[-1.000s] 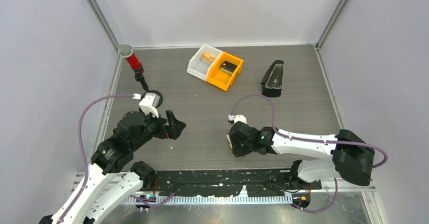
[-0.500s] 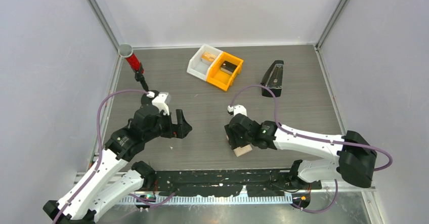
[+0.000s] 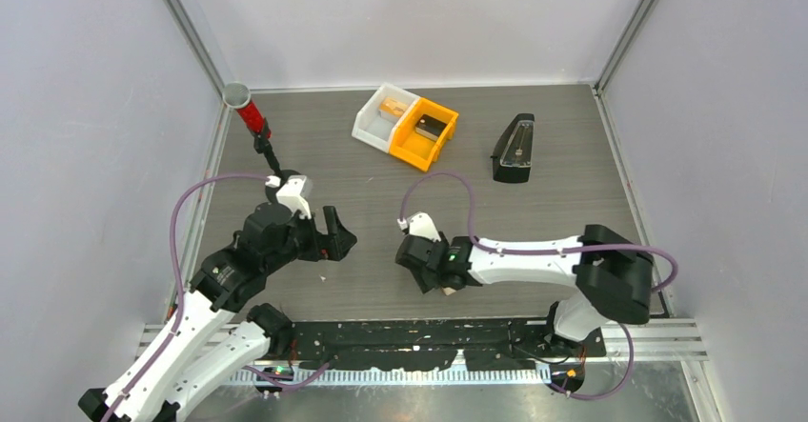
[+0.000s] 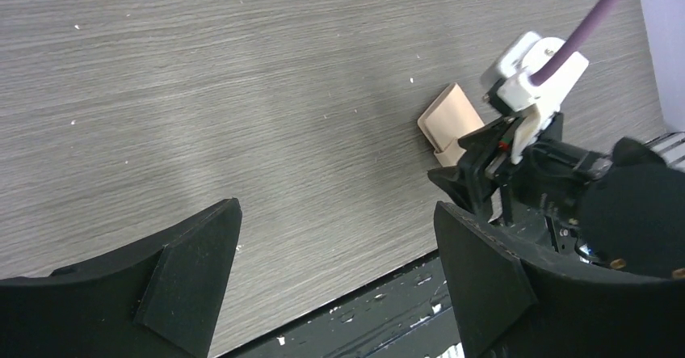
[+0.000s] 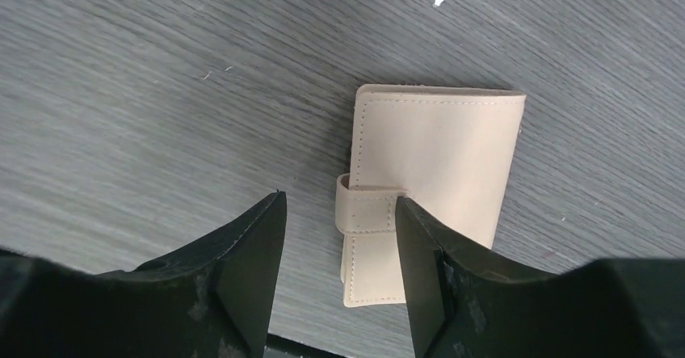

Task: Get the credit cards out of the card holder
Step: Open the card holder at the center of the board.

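The tan card holder (image 5: pixel 436 156) lies flat and closed on the table, its strap tab (image 5: pixel 367 212) at the left edge. My right gripper (image 5: pixel 339 212) is open just above it, the tab between the fingers and the right finger over the holder's body. In the top view the right gripper (image 3: pixel 424 265) covers nearly all of the holder (image 3: pixel 446 291). The left wrist view shows the holder (image 4: pixel 450 120) beside the right gripper. My left gripper (image 3: pixel 335 234) is open and empty, left of the holder; it also shows in the left wrist view (image 4: pixel 335 212). No credit cards are visible.
A white bin (image 3: pixel 384 115) and an orange bin (image 3: pixel 426 133) stand together at the back. A black wedge-shaped case (image 3: pixel 515 149) is at the back right. A red tool with a grey cup (image 3: pixel 250 115) lies at the back left. The black front rail (image 3: pixel 429 336) runs just below the holder.
My right gripper has moved left and now covers the holder, which showed beside it half a second ago. My left gripper stayed about where it was.
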Controlling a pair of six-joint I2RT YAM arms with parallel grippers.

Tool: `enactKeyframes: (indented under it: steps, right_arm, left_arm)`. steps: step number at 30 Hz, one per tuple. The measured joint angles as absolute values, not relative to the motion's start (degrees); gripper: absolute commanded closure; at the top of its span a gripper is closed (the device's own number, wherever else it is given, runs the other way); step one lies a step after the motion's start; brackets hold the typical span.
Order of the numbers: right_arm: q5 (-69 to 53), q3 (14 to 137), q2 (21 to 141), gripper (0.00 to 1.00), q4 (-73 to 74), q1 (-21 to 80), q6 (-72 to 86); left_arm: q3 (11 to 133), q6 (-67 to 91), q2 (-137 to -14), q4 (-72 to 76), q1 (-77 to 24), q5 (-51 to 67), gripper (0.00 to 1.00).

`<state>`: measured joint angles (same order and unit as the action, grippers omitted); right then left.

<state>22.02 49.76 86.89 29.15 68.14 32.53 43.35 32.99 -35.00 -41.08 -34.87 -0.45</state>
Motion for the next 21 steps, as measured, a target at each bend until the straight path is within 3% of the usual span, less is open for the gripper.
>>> enactKeyframes:
  steps: [6,16,21]
  right_arm:
    - [29.19,54.22,93.91,0.46,32.95,70.72,34.22]
    - [35.35,55.20,95.26,0.92,36.91,71.42,35.70]
    - [35.83,55.20,94.59,0.95,37.80,71.42,35.70]
  left_arm:
    - [43.33,32.84,-34.87,-41.28,-34.87,-0.97,0.07]
    - [43.31,32.21,-34.92,-41.52,-34.87,-2.39,0.07]
    - [43.31,31.94,-35.00,-41.52,-34.87,-2.48,0.06]
